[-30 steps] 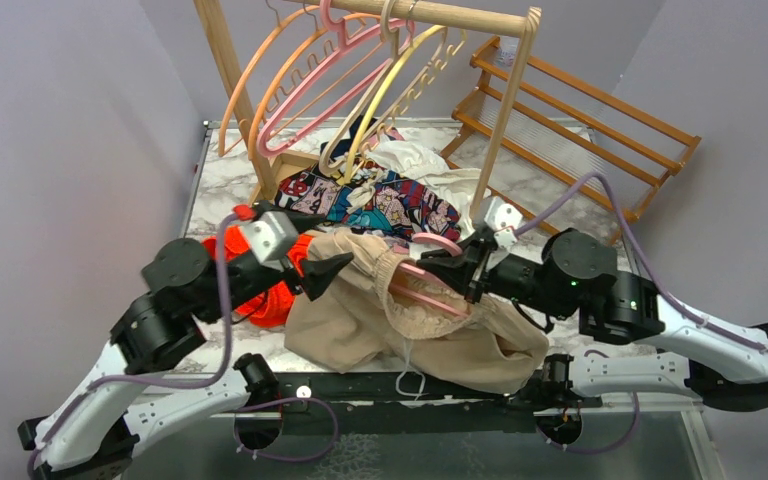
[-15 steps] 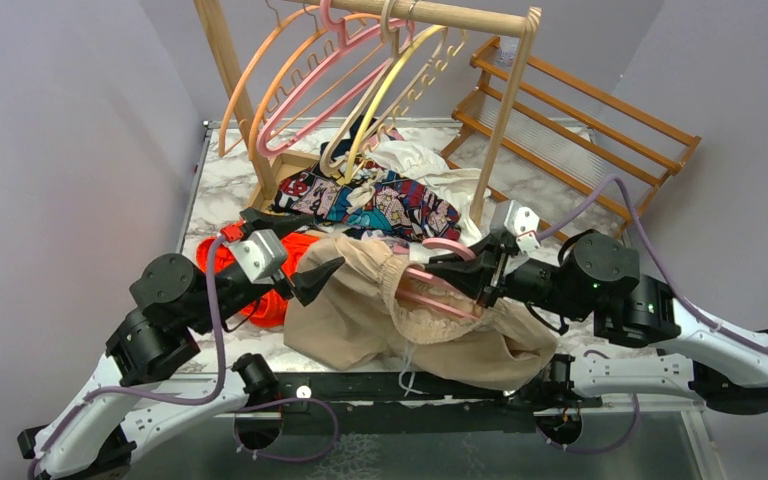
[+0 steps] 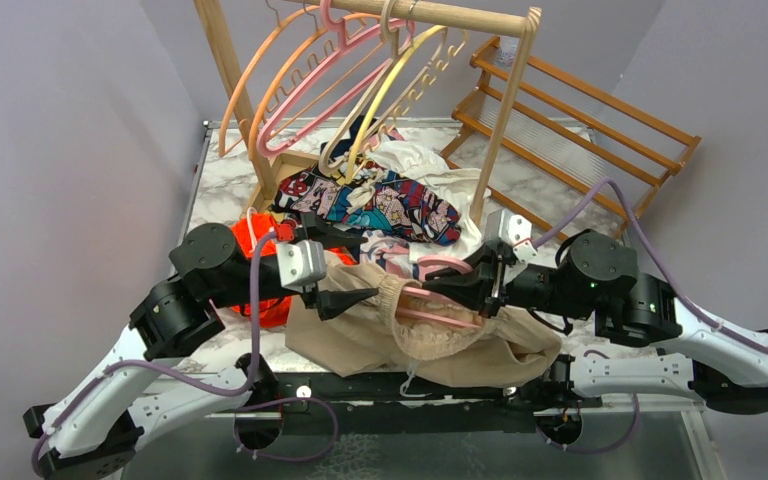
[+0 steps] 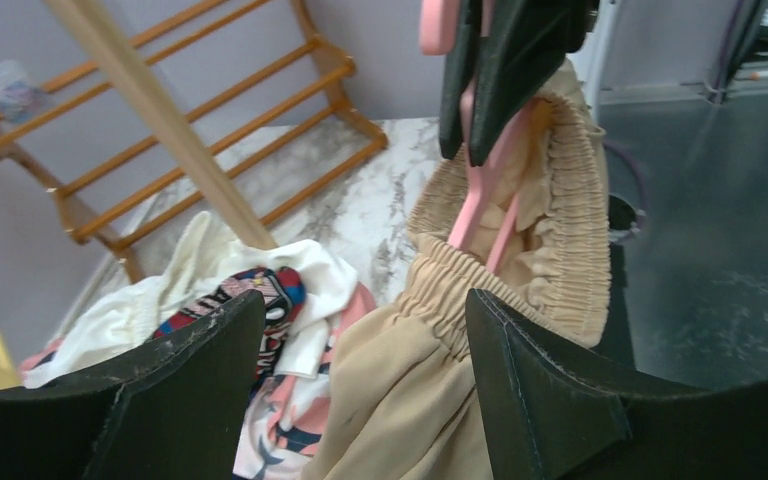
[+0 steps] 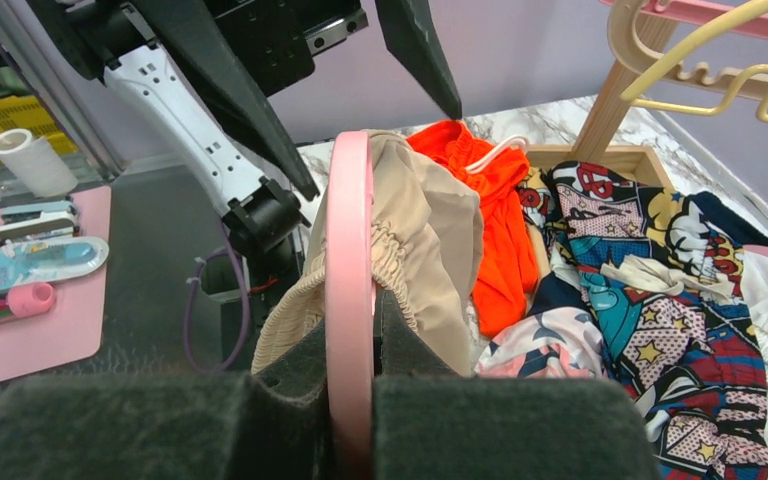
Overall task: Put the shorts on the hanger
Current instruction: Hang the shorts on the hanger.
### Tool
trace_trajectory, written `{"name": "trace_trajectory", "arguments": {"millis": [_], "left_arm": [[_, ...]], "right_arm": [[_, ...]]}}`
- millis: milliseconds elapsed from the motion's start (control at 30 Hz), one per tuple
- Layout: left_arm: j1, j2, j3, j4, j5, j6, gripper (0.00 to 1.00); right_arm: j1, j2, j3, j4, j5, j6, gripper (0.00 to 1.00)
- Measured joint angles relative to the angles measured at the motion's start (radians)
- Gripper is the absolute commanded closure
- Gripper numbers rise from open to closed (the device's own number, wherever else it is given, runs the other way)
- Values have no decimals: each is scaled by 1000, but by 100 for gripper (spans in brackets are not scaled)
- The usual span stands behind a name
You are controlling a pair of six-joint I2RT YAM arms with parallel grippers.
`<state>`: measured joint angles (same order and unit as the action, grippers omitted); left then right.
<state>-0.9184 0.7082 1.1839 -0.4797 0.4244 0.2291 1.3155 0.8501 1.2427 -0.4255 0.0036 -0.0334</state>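
Note:
The beige shorts (image 3: 360,335) lie bunched at the table's near edge, with the gathered waistband (image 4: 505,290) raised and open. The pink hanger (image 3: 438,318) runs across that opening, one arm (image 4: 472,205) dipping inside it. My right gripper (image 3: 465,285) is shut on the hanger (image 5: 350,250), close to the waistband. My left gripper (image 3: 365,265) hangs open over the left side of the shorts (image 4: 410,400). Its fingers (image 4: 550,400) straddle the fabric below the waistband without closing on it.
A bright orange garment (image 3: 272,312) lies under the left arm. A comic-print cloth (image 3: 390,205) and white cloth sit behind the shorts. A wooden rail (image 3: 460,15) carries orange, yellow and pink hangers. A wooden slatted rack (image 3: 580,110) leans at the back right.
My left arm has swung right and forward, bringing its open gripper up to the waistband. My right gripper, still holding the hanger, has shifted slightly and the waistband has lifted.

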Motion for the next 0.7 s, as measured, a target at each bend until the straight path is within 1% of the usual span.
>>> {"name": "trace_trajectory", "arguments": {"millis": [133,233,300,467,533,600,700], "left_arm": [[0,45,19,-40,81,-6,30],[0,55,19,-64,109,-8,32],[0,58,19,-84,114,-7,36],[0,58,18,-112,115,-4,51],[0,55,16,-117,115,-3,60],[0,51,11,-124,114,-3,63],[0,47,11,-132,114,-4,72]], "right_arm": [[0,4,0,-4,-9,0,99],[0,4,0,-4,-14,0,99],[0,4,0,-4,-17,0,99],[0,4,0,-5,-19,0,99],[0,3,0,-5,-19,0,99],[0,2,0,-5,-19,0,99],[0,-2,0,-6,-19,0,99]]}}
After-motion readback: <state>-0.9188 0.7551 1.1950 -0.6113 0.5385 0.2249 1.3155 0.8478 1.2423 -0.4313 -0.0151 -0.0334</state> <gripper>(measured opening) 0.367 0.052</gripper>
